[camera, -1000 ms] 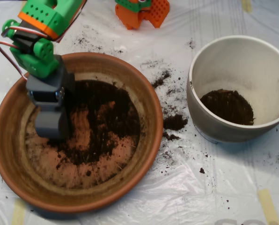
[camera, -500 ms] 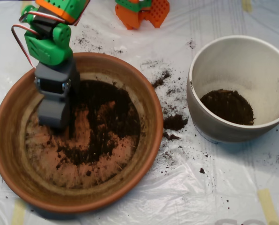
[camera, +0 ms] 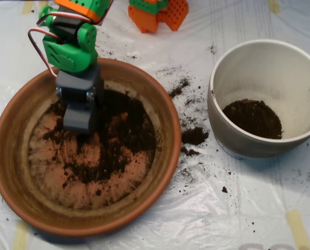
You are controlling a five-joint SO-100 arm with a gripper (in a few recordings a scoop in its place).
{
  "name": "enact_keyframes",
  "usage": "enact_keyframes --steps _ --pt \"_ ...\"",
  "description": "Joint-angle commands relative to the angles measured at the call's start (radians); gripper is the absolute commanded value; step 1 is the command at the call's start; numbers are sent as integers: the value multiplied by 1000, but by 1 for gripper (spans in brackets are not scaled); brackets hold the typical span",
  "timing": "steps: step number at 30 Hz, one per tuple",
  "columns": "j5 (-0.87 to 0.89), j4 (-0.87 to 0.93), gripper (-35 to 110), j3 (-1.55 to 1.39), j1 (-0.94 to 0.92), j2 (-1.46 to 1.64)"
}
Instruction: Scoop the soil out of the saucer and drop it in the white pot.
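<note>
The soil lies mostly in the saucer; some is already in the white pot. The scoop has slid right into the dark pile, so it may be gathering. The jaws look shut. Crumbs dot the plastic-covered tabletop.

The grey scoop hangs over the upper left of the saucer, its tip at the soil spread across the dish. Right of it stands the white pot, with dark soil at its bottom and crumbs scattered on the plastic-covered worktop between them.
</note>
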State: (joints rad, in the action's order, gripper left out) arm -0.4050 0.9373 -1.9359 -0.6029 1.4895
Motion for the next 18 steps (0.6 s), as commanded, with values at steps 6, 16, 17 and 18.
enact_keyframes --steps 6,16,17,18 --pt "-28 14 0 -43 -23 43" --pt "160 264 0 80 199 318" --pt "179 302 0 123 224 321" --pt "198 331 0 161 247 328"
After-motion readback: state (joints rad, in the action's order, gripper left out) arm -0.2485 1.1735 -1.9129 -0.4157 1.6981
